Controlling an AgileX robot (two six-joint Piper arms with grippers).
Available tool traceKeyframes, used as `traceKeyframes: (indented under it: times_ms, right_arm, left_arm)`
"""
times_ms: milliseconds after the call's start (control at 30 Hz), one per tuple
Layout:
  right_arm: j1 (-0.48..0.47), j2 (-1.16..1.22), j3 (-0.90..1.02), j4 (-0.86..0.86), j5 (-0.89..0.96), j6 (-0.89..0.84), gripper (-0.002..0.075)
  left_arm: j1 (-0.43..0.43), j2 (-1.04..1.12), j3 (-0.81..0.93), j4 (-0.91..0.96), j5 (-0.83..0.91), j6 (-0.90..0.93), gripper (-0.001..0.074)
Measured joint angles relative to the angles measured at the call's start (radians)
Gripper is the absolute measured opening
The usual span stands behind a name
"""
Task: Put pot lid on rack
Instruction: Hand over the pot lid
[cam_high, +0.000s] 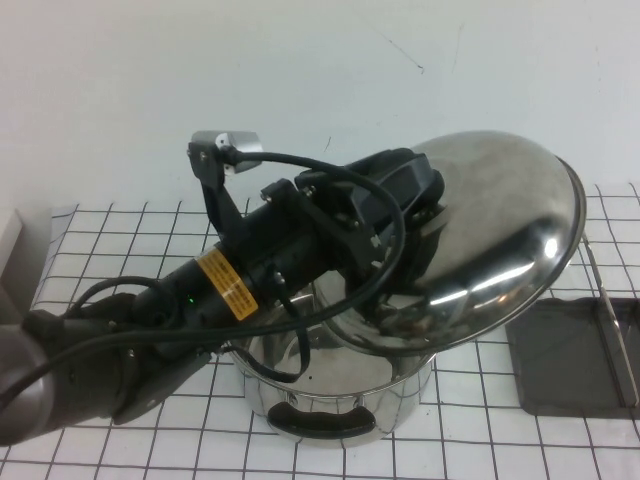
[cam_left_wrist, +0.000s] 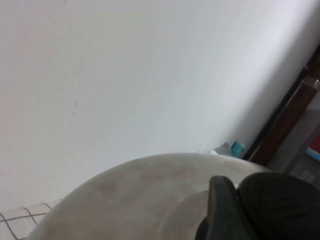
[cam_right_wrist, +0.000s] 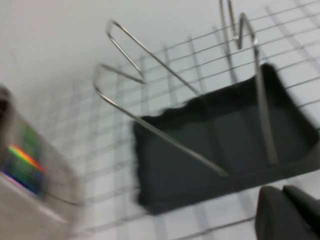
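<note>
The shiny domed pot lid (cam_high: 500, 230) is lifted and tilted on its side above the steel pot (cam_high: 330, 400). My left gripper (cam_high: 420, 205) is shut on the lid's black knob. In the left wrist view the lid's dome (cam_left_wrist: 140, 200) fills the lower part, with the knob (cam_left_wrist: 280, 205) pressed against one finger (cam_left_wrist: 222, 210). The rack, a dark grey tray (cam_high: 565, 360) with a thin wire bar (cam_high: 612, 320), lies on the table right of the pot. The right wrist view shows the tray (cam_right_wrist: 220, 150) and wire loops (cam_right_wrist: 150, 65). My right gripper (cam_right_wrist: 282, 195) is shut, empty, just short of the tray's edge.
The deep pot with black handles stands open at the front centre on a white checked cloth (cam_high: 130, 240); it also shows blurred in the right wrist view (cam_right_wrist: 25, 165). A white wall stands behind the table. The left arm and its cable cross above the pot.
</note>
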Motion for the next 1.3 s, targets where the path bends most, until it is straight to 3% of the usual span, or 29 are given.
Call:
traceKeyframes:
  times_ms: [167, 433, 567, 667, 733, 833, 900, 1000, 1100, 1300]
  right_arm:
    - [0.0, 0.0, 0.002, 0.531, -0.048, 0.185, -0.0003]
    - [0.0, 0.0, 0.002, 0.681, -0.124, 0.064, -0.0003]
    - [0.0, 0.0, 0.002, 0.817, -0.068, -0.105, -0.0002]
    - [0.0, 0.0, -0.02, 1.051, -0.028, -0.392, 0.0019]
    - [0.0, 0.0, -0.053, 1.247, -0.026, -0.621, 0.0074]
    - [0.0, 0.012, -0.112, 1.49, -0.036, -0.945, 0.0239]
    - [0.0, 0.048, -0.147, 1.543, -0.04, -1.025, 0.0383]
    - [0.0, 0.126, -0.187, 1.566, -0.025, -1.053, 0.0527]
    - [0.0, 0.231, -0.228, 1.574, 0.024, -1.062, 0.0577]
    - [0.0, 0.497, -0.345, 1.575, 0.171, -1.105, 0.0589]
  left_arm:
    - [-0.003, 0.025, -0.011, -0.008, 0.0, 0.0, 0.0333]
    - [-0.01, 0.025, -0.046, -0.012, -0.004, -0.094, 0.0333]
    - [-0.051, 0.028, -0.08, -0.014, -0.004, -0.128, 0.0333]
    - [-0.096, 0.038, -0.121, -0.012, -0.008, -0.117, 0.0333]
    - [-0.12, 0.051, -0.151, -0.008, -0.011, -0.101, 0.0333]
    - [-0.131, 0.072, -0.183, -0.001, -0.016, -0.105, 0.0333]
    - [-0.131, 0.081, -0.193, 0.001, -0.018, -0.118, 0.0333]
    - [-0.131, 0.09, -0.199, 0.003, -0.018, -0.135, 0.0333]
    - [-0.133, 0.099, -0.199, 0.007, -0.019, -0.135, 0.0333]
    - [-0.133, 0.107, -0.199, 0.032, -0.017, -0.149, 0.0333]
